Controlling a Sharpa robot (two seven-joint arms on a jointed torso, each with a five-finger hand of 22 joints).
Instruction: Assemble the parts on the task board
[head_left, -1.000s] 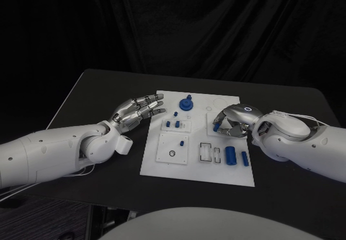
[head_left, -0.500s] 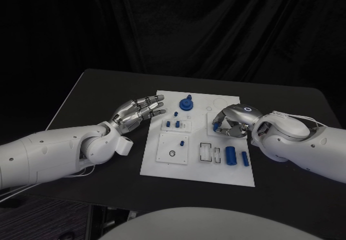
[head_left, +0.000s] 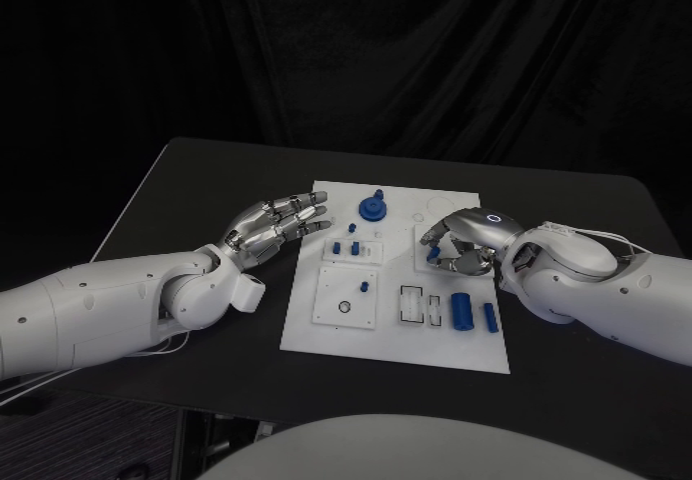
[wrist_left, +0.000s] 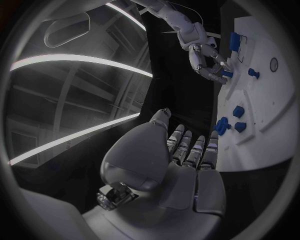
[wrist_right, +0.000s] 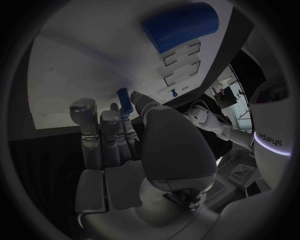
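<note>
While the right hand (head_left: 459, 245) pinches a small blue peg (wrist_right: 125, 101) at centre-right of the task board (head_left: 325, 335), it should lower it upright and slowly; left hand (head_left: 274, 222) hovers, fingers apart.

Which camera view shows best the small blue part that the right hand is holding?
The right wrist view: the small blue part stands clear between the right hand fingers, over the task board. In the head view the fingers mostly hide it. In the left wrist view it is tiny.

head: high, looks down | wrists: close behind hands | shared: task board (head_left: 397, 275)
</note>
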